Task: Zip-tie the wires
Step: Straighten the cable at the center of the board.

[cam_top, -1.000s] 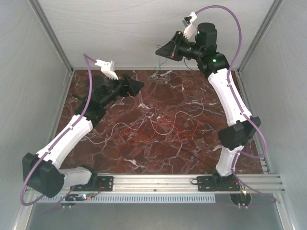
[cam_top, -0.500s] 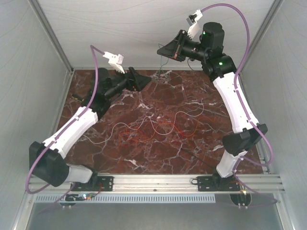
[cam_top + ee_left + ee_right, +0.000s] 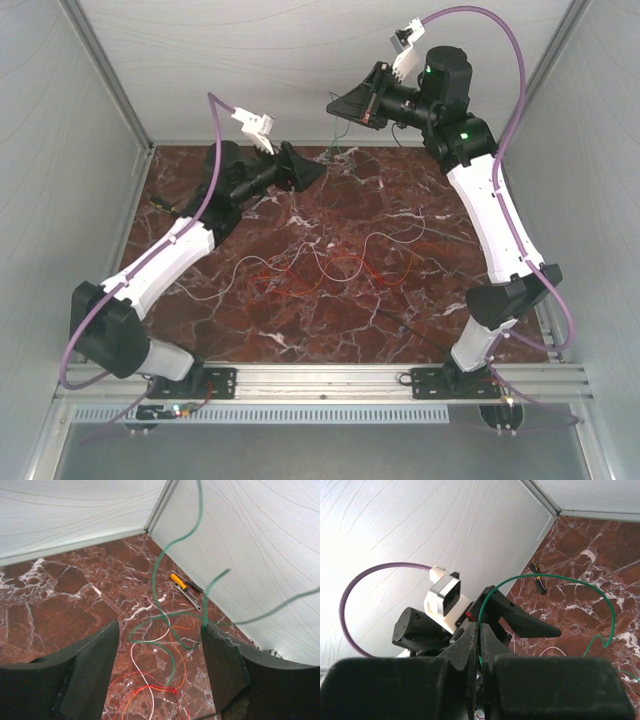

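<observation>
Thin red, orange and white wires (image 3: pixel 320 266) lie in loose loops mid-table and show below the left jaws (image 3: pixel 133 654). My right gripper (image 3: pixel 337 103) is raised near the back wall, shut (image 3: pixel 480 630) on a thin green wire (image 3: pixel 545 576) that hangs down to the table (image 3: pixel 335 132). My left gripper (image 3: pixel 310 172) hovers just left of that hanging strand, open (image 3: pixel 157 670), with the green wire (image 3: pixel 199 505) dangling between the fingers, close to the right one (image 3: pixel 225 665). A thin dark strip, perhaps the zip tie (image 3: pixel 410 330), lies front right.
A yellow-handled screwdriver (image 3: pixel 180 582) lies on the marble by a side wall. A small dark object (image 3: pixel 160 203) sits near the left wall. White walls enclose the marble table (image 3: pixel 250 330) on three sides. Purple cables arc over both arms.
My left arm has swung right and back, bringing its gripper under the right one and around the hanging green wire; its jaws have narrowed a little. The right gripper has stayed shut, nearly still.
</observation>
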Available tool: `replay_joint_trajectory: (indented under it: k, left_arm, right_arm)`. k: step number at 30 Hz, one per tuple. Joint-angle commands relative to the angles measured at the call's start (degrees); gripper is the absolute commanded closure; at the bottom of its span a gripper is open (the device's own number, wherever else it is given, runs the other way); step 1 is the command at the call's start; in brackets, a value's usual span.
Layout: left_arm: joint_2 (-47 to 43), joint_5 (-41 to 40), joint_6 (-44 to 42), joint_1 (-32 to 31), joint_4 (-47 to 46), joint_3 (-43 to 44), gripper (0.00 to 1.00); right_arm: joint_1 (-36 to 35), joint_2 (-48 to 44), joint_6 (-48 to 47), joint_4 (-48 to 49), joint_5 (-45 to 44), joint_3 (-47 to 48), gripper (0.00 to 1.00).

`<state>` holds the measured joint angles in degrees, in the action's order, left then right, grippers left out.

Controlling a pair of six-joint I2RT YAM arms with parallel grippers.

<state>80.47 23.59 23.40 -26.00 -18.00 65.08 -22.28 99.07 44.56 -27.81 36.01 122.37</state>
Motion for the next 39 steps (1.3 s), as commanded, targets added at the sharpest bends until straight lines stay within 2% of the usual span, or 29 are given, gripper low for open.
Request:
replay_joint_trajectory:
  k: [1, 4, 5, 6, 7, 12, 17, 23, 27, 31, 35, 39]
  left_arm:
    - [1.89, -3.41, -2.46, -0.37, -4.5, 4.55, 0.37]
    - [4.02, -1.23, -2.47, -0.43, -4.77, 6.53, 0.57]
    - [4.67, -0.66, -2.35, -0.45, -4.78, 7.16, 0.71]
    - [5.05, -0.13, -2.56, -0.58, -4.71, 7.69, 0.9]
    - [5.2, 0.07, -3.34, -0.73, -4.41, 8.34, 1.0]
    - [2.66, -2.63, -4.41, -1.23, -1.81, 9.31, 1.0]
    - [-1.93, -6.5, -5.15, -1.24, 6.72, 13.31, 1.0]
    - [-9.46, -3.33, -5.94, -1.25, 14.08, 18.54, 1.0]
    - [-14.89, 0.89, -5.75, -1.25, 19.02, 18.52, 1.0]
    - [-20.57, 5.34, -0.24, -1.39, 21.55, 11.69, 1.0]
    - [-26.03, 6.12, 6.16, -3.3, 20.69, 2.35, 1.0]
    - [-28.06, 5.11, 8.01, -6.25, 23.74, 0.34, 1.0]
  right_arm:
    - [-0.64, -2.67, 1.34, 0.16, 0.55, 1.42, 1.0]
    - [-0.73, -2.86, 1.58, 0.15, 0.64, 1.48, 1.0]
    - [-0.72, -2.97, 1.63, 0.06, 0.69, 1.47, 1.0]
    - [-0.72, -3.0, 1.48, -0.1, 0.6, 1.47, 1.0]
    - [-0.71, -3.18, 1.33, -0.35, 0.56, 1.41, 1.0]
    - [-0.55, -4.6, -0.41, -1.54, -0.43, -0.07, 1.0]
    - [1.53, -8.82, -2.54, -0.52, -0.44, -7.8, 1.0]
    - [3.86, -16.61, -4.9, 6.18, 6.47, -22.84, 0.98]
    - [3.42, -21.99, -9.15, 5.37, 10.44, -32.16, 0.99]
    - [2.33, -26.03, -16.03, -4.39, 10.4, -38.46, 1.0]
    - [1.85, -29.11, -24.04, -16.83, 4.51, -42.29, 1.0]
    - [1.85, -31.78, -28.61, -22.48, 0.08, -45.8, 1.0]
